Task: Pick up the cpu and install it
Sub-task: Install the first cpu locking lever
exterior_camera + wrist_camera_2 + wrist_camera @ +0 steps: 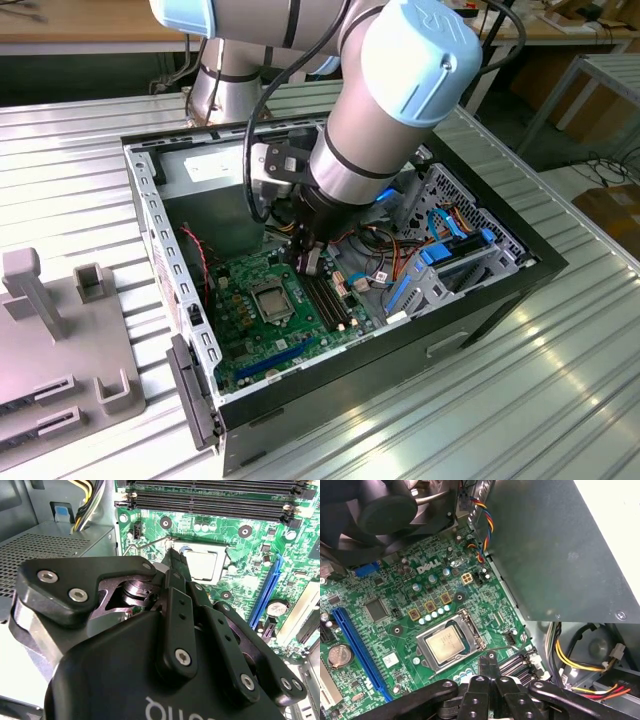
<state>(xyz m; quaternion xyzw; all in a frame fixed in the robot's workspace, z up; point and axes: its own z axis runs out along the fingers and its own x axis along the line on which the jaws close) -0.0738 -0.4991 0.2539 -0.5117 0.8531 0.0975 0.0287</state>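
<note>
Cpu (445,645) sitting in socket (451,642) at frame centre; gripper (490,664) hovering just beside, jaws pressed together, holding nothing. Risking fingertip scraping socket frame.

You are looking at the cpu (446,645), a small flat square chip with a dull silver top, lying level and seated inside the metal-framed socket (427,638) on the green motherboard (485,600); it is also showing in the second wrist view (202,564) and the exterior view (271,296).
</note>
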